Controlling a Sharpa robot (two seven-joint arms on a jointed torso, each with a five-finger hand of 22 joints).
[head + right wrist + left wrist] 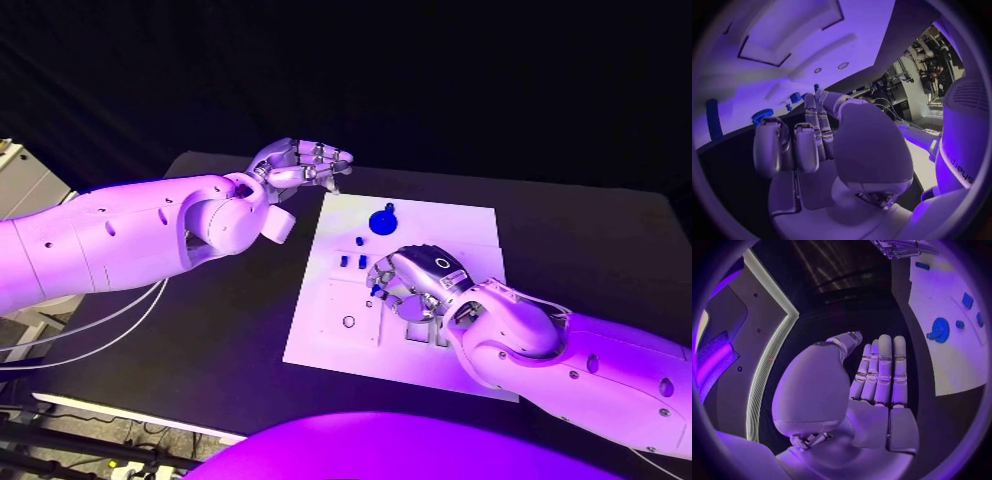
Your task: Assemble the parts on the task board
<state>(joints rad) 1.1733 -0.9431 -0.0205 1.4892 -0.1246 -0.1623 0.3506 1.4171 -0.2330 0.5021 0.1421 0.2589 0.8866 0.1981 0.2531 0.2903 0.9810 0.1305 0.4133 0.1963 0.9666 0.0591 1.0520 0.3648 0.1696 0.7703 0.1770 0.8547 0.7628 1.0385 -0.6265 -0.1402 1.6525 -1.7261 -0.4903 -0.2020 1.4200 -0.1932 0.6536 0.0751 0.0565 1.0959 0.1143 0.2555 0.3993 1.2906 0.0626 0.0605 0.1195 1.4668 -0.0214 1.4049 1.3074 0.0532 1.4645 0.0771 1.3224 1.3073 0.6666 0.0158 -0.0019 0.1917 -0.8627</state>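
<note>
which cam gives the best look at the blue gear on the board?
Left wrist view: the gear is unobstructed and its round rim is plain on the board. Head view shows it whole but small, beyond the right hand. Right wrist view catches a toothed blue piece behind that hand's fingers, possibly the same gear.

The white board lies flat under my right hand. A round blue gear-like part with a small knob sits well beyond my fingertips, toward the board's far edge. Three small blue pieces stand just beside my fingers, between them and my left hand.
</note>
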